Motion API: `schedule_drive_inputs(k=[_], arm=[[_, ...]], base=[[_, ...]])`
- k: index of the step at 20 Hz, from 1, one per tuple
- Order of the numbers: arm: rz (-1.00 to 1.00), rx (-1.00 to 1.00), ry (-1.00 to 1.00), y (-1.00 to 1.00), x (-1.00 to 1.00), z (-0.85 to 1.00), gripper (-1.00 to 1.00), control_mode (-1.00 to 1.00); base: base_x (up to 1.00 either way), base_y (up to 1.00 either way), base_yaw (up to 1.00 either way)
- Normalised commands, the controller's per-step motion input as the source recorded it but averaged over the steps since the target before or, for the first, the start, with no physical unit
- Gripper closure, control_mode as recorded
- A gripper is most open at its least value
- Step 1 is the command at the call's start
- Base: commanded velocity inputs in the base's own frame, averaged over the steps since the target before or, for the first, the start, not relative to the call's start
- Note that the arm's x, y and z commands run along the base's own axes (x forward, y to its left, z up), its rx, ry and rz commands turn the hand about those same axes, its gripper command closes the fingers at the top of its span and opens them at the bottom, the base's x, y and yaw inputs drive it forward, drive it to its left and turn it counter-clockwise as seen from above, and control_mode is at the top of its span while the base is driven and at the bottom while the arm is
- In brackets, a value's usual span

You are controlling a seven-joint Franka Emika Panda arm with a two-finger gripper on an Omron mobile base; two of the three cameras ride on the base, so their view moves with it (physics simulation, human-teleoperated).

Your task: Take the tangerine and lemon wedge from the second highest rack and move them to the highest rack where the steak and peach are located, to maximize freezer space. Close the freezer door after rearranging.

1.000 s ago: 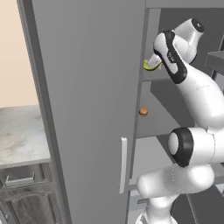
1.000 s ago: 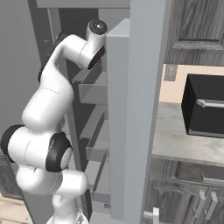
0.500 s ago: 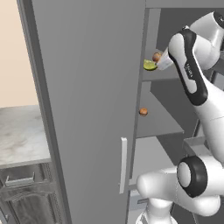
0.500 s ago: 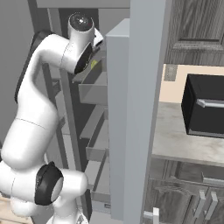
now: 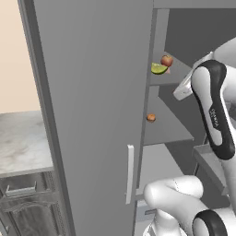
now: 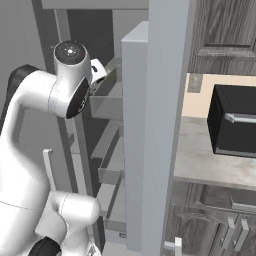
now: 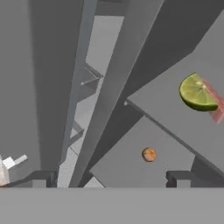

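The lemon wedge (image 5: 159,68) lay back from the top rack's (image 5: 182,73) front edge, touching the steak (image 7: 215,105) — peach (image 5: 167,60) just behind; tangerine (image 5: 150,117) below. Gripper (image 7: 111,179) jaws stood apart, empty.

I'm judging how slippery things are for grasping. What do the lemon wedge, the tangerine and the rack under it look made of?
Lemon wedge: soft fruit flesh with a smooth yellow-green rind, slightly glossy, segment lines visible on the cut face. Tangerine: matte orange peel, faintly mottled. Rack: flat uniform grey, no grain or shine, likely painted metal or plastic; the rendering leaves that open.
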Motion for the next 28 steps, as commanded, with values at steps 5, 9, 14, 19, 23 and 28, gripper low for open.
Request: schedule_drive_inputs(k=[5,9,14,19,23,28], arm=[[-0.15,0.01,0.27,0.0,-0.69,-0.9,-1.0,-1.0],[-0.15,0.05,0.26,-0.11,-0.03,-0.88,-1.0,-1.0],[-0.07,0.13,0.17,-0.28,0.49,-0.69,-1.0,-1.0],[0.0,0.1,0.11,-0.14,0.84,-0.42,-1.0,-1.0],[0.0,0.0,0.14,0.0,0.84,-0.33,-1.0,-1.0],[0.0,-0.01,0.11,-0.03,0.3,-0.41,-1.0,-1.0]], base=[[0.0,0.0,0.0],[0.0,0.0,0.0],[0.0,0.0,0.0],[0.0,0.0,0.0],[0.0,0.0,0.0],[0.0,0.0,0.0]])
